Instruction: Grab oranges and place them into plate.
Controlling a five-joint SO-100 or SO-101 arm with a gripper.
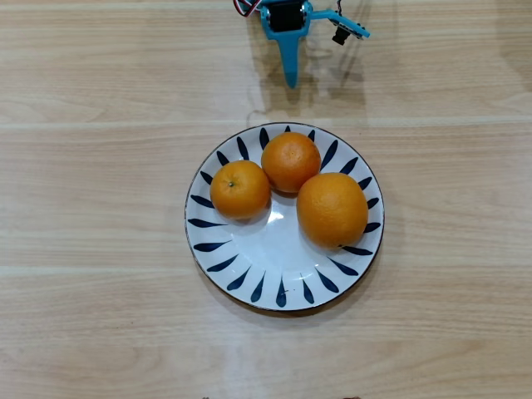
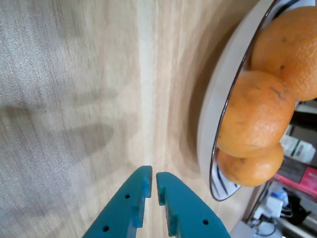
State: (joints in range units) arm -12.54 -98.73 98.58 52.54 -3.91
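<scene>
I am seeing all three oranges [image 1: 290, 162] sitting on the plate [image 1: 249, 287], my pincer [image 2: 151, 186] hanging nearly closed and empty just beyond its rim, so I judge only retreating remains.

I see even, bright light overhead; the plate [image 1: 249, 293] shows soft glare, faint shadow right of it. Wrist view: hand [image 2: 151, 186] sharp, its soft shadows left on the surface [image 2: 74, 124], far background blurred.

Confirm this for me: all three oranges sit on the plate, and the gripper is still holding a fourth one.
Not quite. The overhead view shows all three oranges on the plate, but the gripper holds nothing; the wrist view shows its fingers nearly closed and empty.
</scene>
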